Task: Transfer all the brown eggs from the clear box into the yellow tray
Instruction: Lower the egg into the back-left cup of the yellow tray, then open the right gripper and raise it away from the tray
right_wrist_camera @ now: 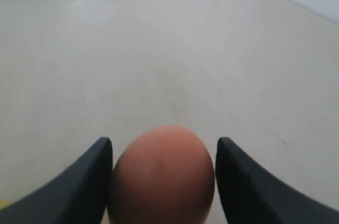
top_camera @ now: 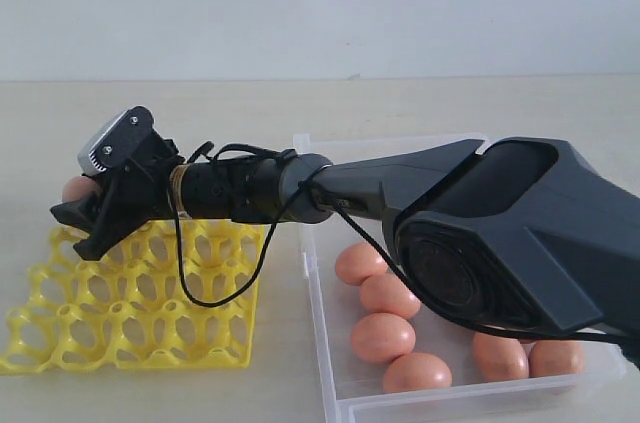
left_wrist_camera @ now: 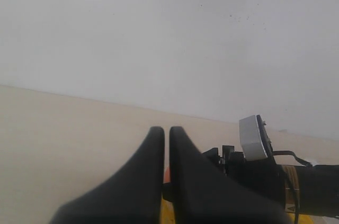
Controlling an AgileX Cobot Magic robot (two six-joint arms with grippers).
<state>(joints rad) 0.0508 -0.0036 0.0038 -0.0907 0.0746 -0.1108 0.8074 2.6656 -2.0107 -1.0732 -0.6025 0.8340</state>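
Now one brown egg (right_wrist_camera: 161, 173) is sitting between your right fingers (right_wrist_camera: 85, 181) over a corner of the yellow tray (top_camera: 130, 313), grip unclear; left fingers (left_wrist_camera: 137, 181) clenched, empty; six eggs (top_camera: 382, 336) are showing in the clear box (top_camera: 320, 343).

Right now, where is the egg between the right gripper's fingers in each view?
Exterior: egg far left, behind the right gripper.
Left wrist: perhaps the orange sliver by the left gripper.
Right wrist: low centre of the frame, between the fingers.
Shared landmark: the right gripper.
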